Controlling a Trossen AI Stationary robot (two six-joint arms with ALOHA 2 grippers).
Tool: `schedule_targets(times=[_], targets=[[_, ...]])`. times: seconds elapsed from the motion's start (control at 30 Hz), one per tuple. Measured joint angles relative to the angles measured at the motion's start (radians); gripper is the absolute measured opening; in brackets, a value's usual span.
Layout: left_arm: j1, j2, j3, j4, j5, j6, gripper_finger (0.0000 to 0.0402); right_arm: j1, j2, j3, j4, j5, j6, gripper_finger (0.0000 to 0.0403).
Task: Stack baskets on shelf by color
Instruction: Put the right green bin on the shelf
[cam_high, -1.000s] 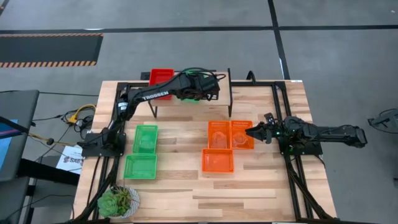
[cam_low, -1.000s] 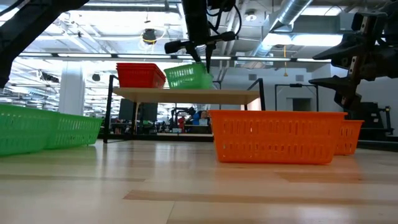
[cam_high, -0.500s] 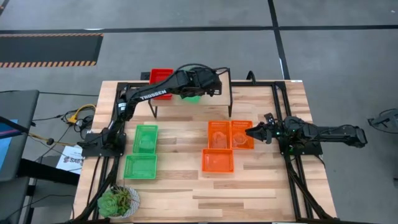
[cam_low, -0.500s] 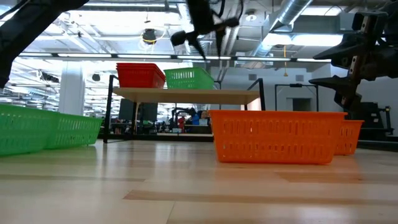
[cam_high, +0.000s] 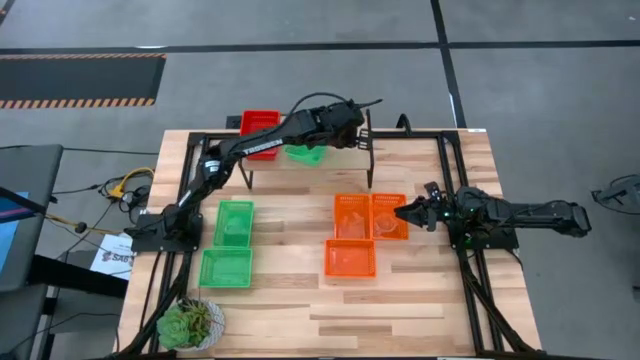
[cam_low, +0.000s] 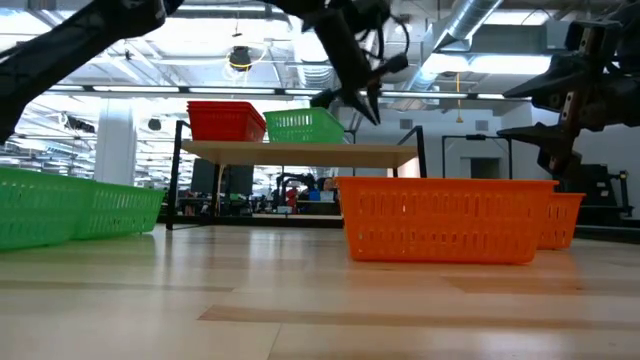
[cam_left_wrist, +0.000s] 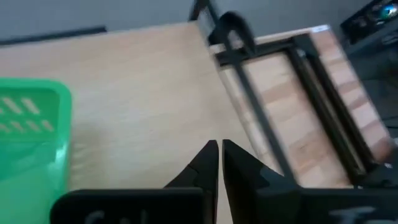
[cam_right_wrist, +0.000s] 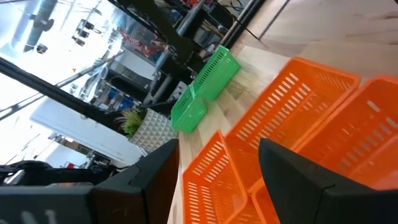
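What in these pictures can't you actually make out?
- How many red baskets are stacked on the shelf: the high view is too small, the low view shows one side.
- Part of the green basket on the shelf: the left gripper and its arm cover it from above.
- Contents of the orange baskets: pale shapes, too small.

The left gripper, which a second ago pinched the tilted green plastic mesh basket above the low wooden shelf, no longer holds it. The basket now sits flat on the shelf top, and the gripper, fingers closed together and empty, hangs just beside it.
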Motion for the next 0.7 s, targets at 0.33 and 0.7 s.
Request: schedule_targets(times=[0.33,0.7], targets=[[0.019,-0.007,0.001,-0.052,-0.144,0.016,0.0,0.0,0.005,0.0,0.0,-0.003,0.0,0.0244],[0.067,-0.001,0.001,-0.084,-0.224,0.033,0.0,0.0,0.005,0.0,0.0,-0.003,0.0,0.0244]])
